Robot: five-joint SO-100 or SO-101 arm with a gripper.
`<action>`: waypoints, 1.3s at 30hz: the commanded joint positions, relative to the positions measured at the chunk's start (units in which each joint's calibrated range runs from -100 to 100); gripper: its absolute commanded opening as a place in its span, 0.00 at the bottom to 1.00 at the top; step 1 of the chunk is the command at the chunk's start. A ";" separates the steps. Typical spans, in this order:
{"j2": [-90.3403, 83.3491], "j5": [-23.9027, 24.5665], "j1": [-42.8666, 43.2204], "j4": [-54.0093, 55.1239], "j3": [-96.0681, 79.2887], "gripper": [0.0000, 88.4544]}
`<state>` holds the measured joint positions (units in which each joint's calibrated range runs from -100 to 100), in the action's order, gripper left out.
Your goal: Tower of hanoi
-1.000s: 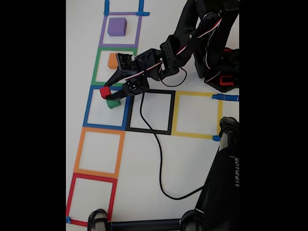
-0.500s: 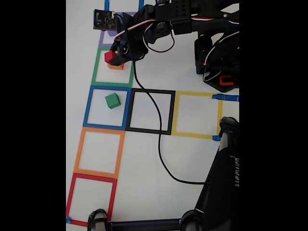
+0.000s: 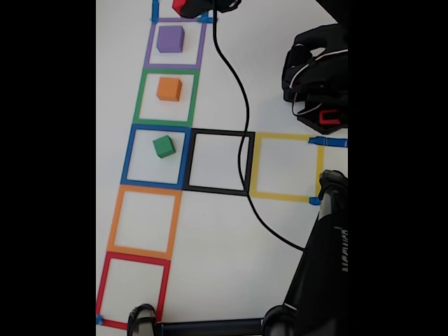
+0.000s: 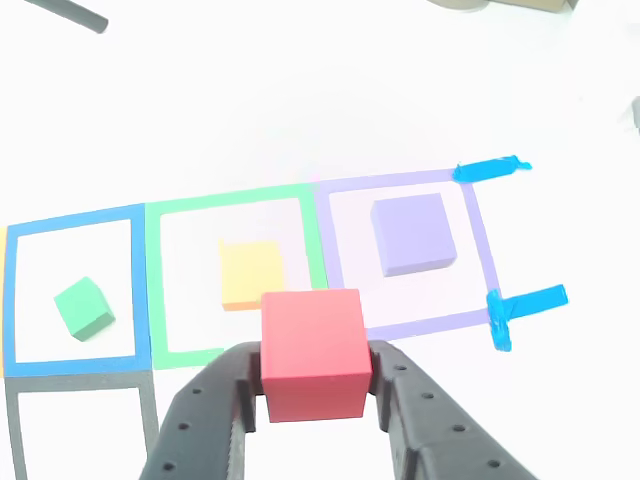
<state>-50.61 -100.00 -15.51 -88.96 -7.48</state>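
Jaws pinching red cube [image 4: 311, 352] on opposite flat faces, lifted above bench [image 4: 250, 120], nearer than purple cube [image 4: 412, 235]. Probably light, rigid, smooth; mid-face grip best.

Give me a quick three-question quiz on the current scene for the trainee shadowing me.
1. True or false: the gripper is shut on the red cube.
2. Which tape square holds the green cube: A) blue, B) black, C) yellow?
3. Fill in: the orange cube sits inside the ____ tape square.

Key: 1. True. 2. A. 3. green; the purple cube sits in the purple square beside it.
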 commanded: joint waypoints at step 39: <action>42.09 0.00 -18.63 111.79 -55.97 0.02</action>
<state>-9.92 -100.00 -33.06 18.42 -63.79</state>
